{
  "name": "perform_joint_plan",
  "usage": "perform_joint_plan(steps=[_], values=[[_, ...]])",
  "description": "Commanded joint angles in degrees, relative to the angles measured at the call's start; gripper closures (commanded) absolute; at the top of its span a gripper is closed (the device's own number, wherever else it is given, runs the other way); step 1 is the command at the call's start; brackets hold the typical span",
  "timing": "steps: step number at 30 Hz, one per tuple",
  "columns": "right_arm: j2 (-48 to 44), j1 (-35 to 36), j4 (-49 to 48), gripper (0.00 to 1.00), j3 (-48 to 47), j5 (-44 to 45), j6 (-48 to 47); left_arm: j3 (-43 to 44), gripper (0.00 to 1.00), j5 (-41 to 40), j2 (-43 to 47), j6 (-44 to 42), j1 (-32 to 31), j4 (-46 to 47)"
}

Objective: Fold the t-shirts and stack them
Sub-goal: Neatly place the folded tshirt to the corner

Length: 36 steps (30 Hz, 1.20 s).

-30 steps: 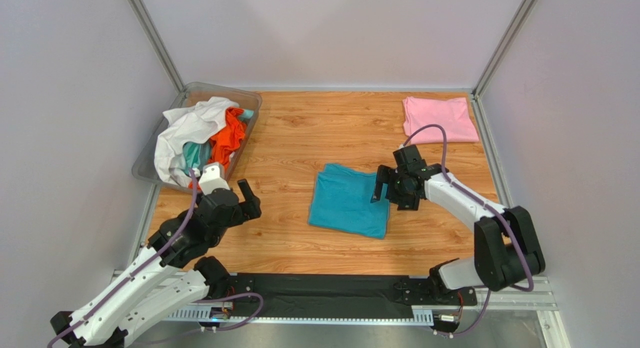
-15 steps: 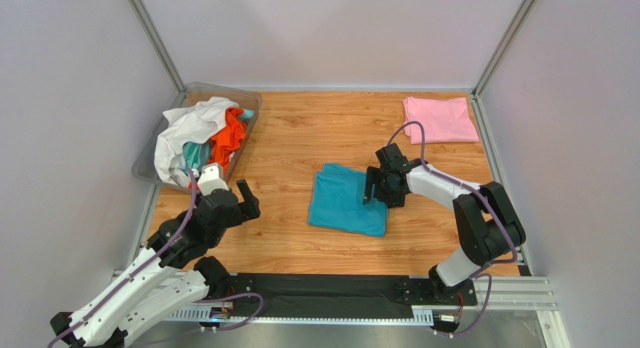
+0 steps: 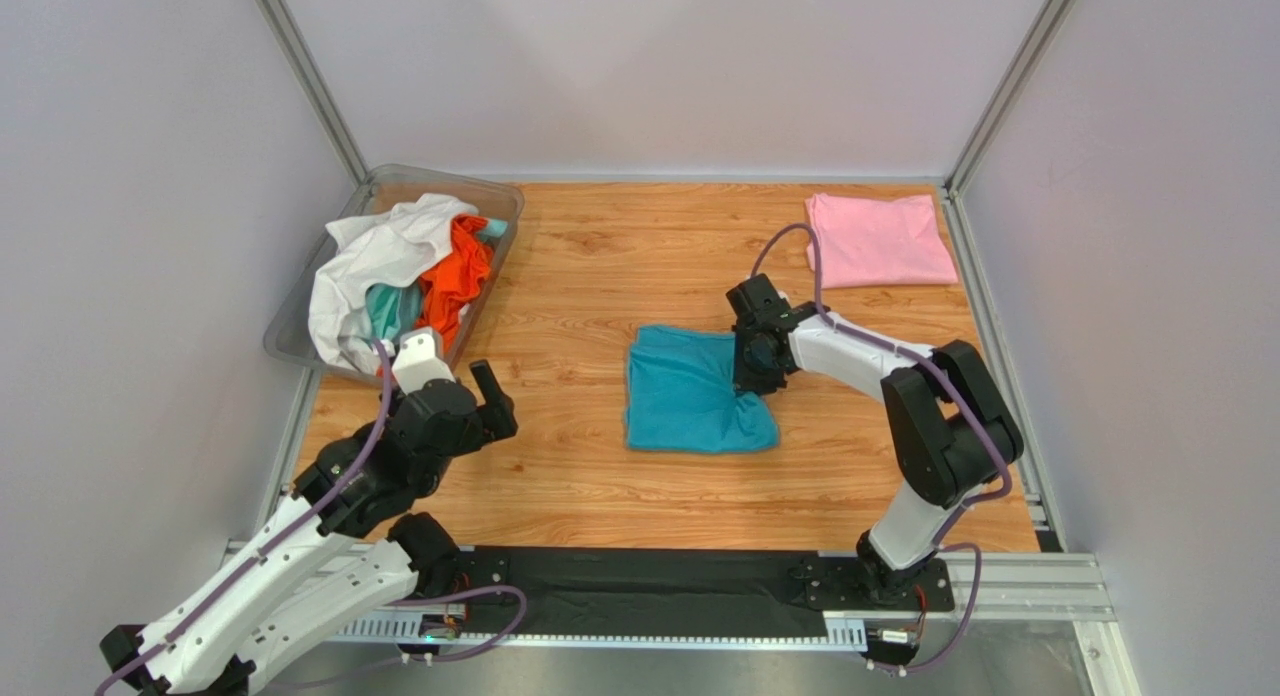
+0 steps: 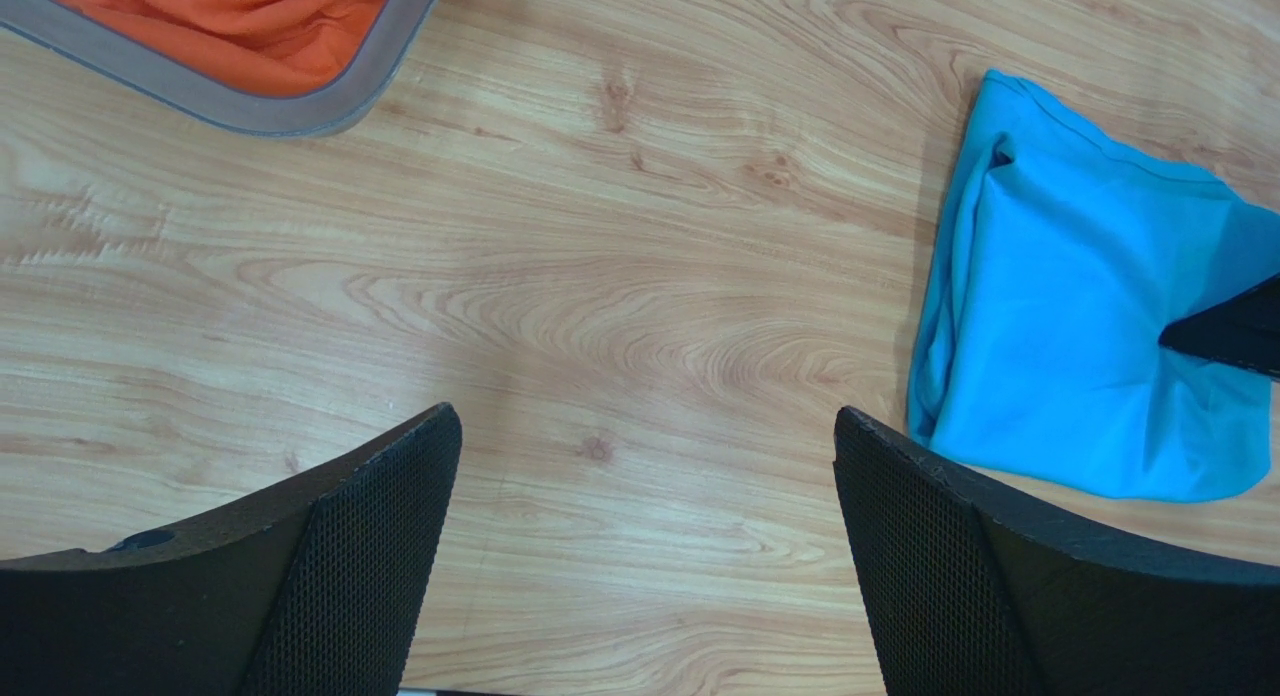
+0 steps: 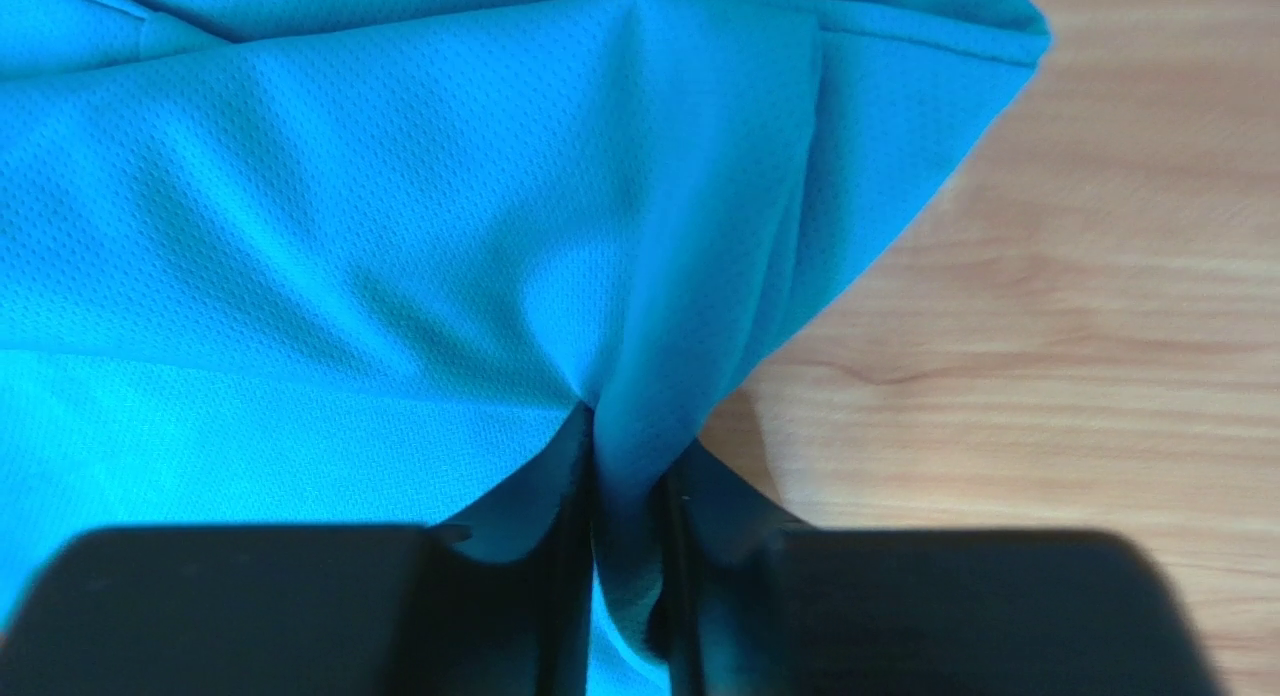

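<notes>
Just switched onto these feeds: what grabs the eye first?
The teal-blue t-shirt lies mid-table, its far right part pinched in the right gripper so the fabric puckers. Next come the bin at far left, heaped with white, orange and aqua shirts, and the folded pink t-shirt in the far right corner. The left gripper hangs open over the table at near left.

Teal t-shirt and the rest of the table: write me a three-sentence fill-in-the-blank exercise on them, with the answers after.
1. The right gripper is shut on a fold of the teal t-shirt; the left gripper holds ____.
2. The pink t-shirt lies folded at the far ____ corner of the table.
3. The largest shirt heaped in the bin is ____.

Answers: nothing; right; white.
</notes>
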<state>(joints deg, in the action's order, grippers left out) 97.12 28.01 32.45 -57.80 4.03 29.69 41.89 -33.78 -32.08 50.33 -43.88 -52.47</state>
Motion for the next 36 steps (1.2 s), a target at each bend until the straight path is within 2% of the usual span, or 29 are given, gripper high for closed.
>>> perform_joint_plan(steps=[1, 6, 8, 23, 31, 36], values=[[1.58, -0.15, 0.51, 0.86, -2.57, 7.82, -5.07, -0.40, 0.00, -2.08, 0.52, 1.27, -0.07, -0.62], [2.81, -0.32, 0.69, 0.98, -9.69, 14.41, -11.22, -0.05, 0.00, -2.87, 0.52, 1.79, -0.07, -1.76], [3.51, -0.50, 0.86, 1.00, -13.54, 16.87, -14.55, 0.03, 0.00, -3.31, 0.52, 1.97, -0.07, -2.20], [13.52, -8.49, 0.95, 1.00, -34.04, 31.12, -32.41, 0.12, 0.00, -8.49, 0.87, 5.66, -0.07, -6.15], [15.29, -13.24, -2.56, 1.00, -39.31, 32.00, -40.23, -0.23, 0.00, -9.11, 0.61, 5.84, -0.07, -5.72], [15.82, -15.44, -4.06, 1.00, -42.56, 31.74, -41.30, -0.05, 0.00, -9.46, 0.70, 5.92, -0.07, -5.89]])
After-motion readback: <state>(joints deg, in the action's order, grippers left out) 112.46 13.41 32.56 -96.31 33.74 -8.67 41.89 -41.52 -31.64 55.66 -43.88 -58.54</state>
